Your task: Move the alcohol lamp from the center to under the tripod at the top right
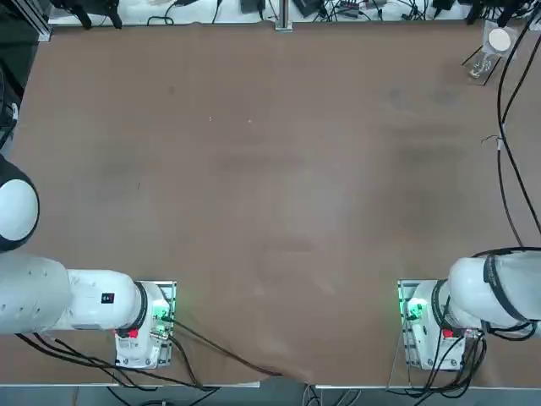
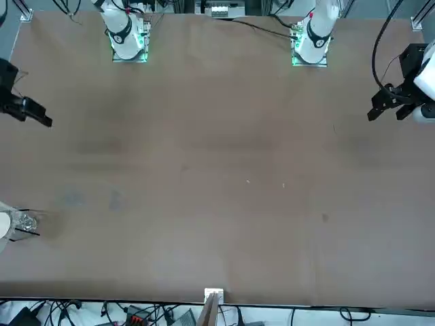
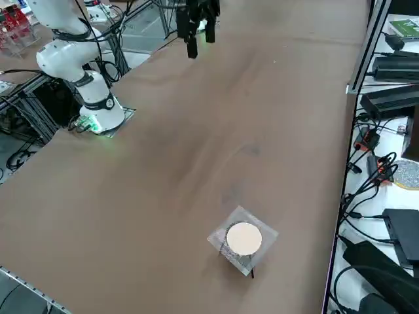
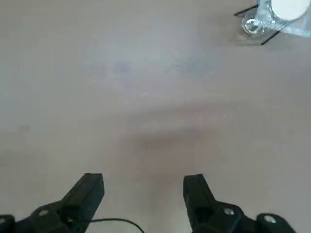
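Sitting beneath the tripod [image 4: 282, 17] at the table's far right corner, the lamp [image 4: 251, 26] is seen as a small clear glass body glinting between the thin dark legs, just under the edge of the grey square top and its white disc. Nothing is left at the table's centre, so the move appears already made. In the overhead view the pair is found at about two o'clock from the table's middle, close to the far edge of the table [image 1: 270, 211].

Being tiny and of glass, the lamp is judged light, stiff, slippery and easily broken; liquid may be held inside, so it would best be kept upright. A hold is best taken low on the round body or at the neck below the cap, with gentle pressure, and the wire legs are to be avoided, since the stand looks easy to knock over.

From the claw [image 4: 143, 194] the lamp lies well apart, at roughly one o'clock in the wrist view, with bare table between. The two fingers are spread wide and nothing is held between them; the claw hangs high above the table, clear of everything.
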`<state>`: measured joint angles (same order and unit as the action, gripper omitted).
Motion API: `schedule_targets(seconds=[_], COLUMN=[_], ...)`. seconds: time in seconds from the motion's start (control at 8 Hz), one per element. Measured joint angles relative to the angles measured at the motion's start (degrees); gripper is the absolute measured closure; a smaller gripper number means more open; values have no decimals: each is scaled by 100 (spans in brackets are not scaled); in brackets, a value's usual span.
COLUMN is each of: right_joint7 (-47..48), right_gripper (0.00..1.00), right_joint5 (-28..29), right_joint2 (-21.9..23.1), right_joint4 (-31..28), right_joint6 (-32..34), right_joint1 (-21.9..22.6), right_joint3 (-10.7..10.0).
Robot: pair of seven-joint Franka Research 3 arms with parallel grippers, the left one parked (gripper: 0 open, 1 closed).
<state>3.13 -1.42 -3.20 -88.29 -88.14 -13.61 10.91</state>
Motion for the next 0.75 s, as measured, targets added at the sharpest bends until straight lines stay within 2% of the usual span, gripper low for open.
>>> schedule_targets(seconds=[0.12,0.38,0.5,0.75], right_joint7=[-33,-71,-90,-115], right_gripper=[0,0,0,0], right_joint5=[56,73,77,157], right_joint2=[95,303,425,667], right_joint4=[-5,-30,-95,-332], right_joint6=[126,347,379,379], right_joint1=[167,769,868,899], right_joint3=[-102,-588,-682,-736])
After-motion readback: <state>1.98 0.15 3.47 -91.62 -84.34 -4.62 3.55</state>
